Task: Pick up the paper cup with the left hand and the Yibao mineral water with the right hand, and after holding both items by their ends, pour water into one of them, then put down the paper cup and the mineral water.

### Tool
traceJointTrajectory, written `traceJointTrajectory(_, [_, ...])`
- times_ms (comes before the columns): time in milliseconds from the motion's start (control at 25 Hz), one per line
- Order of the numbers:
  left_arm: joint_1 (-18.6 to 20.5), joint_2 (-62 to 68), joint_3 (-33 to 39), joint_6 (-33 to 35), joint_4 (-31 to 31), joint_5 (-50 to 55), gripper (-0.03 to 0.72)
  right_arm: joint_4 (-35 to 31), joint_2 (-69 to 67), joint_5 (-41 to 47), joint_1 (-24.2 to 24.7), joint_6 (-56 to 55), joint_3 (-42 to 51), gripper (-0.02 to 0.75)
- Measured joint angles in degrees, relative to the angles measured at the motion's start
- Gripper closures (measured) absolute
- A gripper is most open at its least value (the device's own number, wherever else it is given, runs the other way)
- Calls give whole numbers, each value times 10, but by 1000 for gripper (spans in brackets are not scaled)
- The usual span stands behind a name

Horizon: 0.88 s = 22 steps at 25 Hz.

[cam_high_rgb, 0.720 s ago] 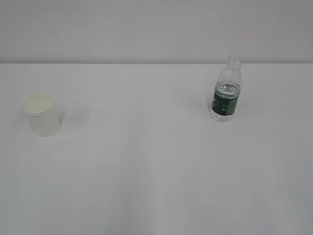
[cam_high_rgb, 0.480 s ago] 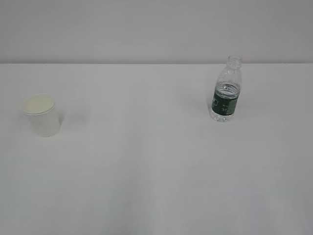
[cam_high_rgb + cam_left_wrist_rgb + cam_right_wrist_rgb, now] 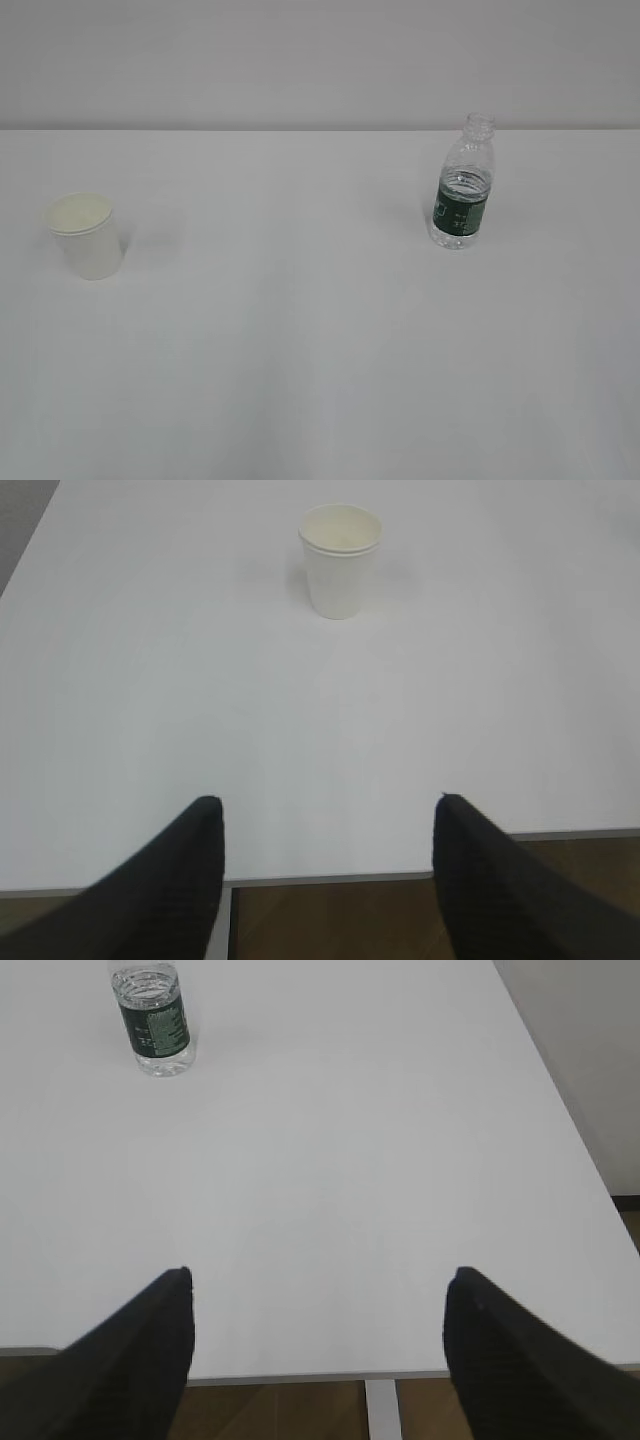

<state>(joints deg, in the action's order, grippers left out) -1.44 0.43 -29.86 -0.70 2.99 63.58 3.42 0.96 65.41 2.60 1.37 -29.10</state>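
my left hand (image 3: 325, 825) hangs with its two black fingers (image 3: 190, 865) spread wide and nothing between them, tips over the near edge of the white counter (image 3: 300, 730). straight ahead of it, well apart toward the far side, the paper cup (image 3: 340, 560) stands upright on the counter, mouth open, cream inside showing.

my right hand (image 3: 320, 1305) is the same: fingers (image 3: 150, 1345) set wide apart, holding nothing, hovering at the near edge of the counter with the brown floor showing below it. the yibao mineral water (image 3: 153, 1018) stands upright far off to the left in that view, uncapped, green label band round its middle, water inside.

from the exterior view neither hand shows. the paper cup (image 3: 85, 235) sits at the left of the counter (image 3: 300, 350) and the yibao mineral water (image 3: 463, 182) at the right and a little farther back, the two well apart, both upright. a plain pale wall (image 3: 300, 60) runs behind the far edge.
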Motion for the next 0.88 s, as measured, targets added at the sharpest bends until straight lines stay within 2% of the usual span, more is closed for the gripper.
traceJointTrajectory(880, [0,0,0,0,0,0,223,1,0,0,-1,0,0,149])
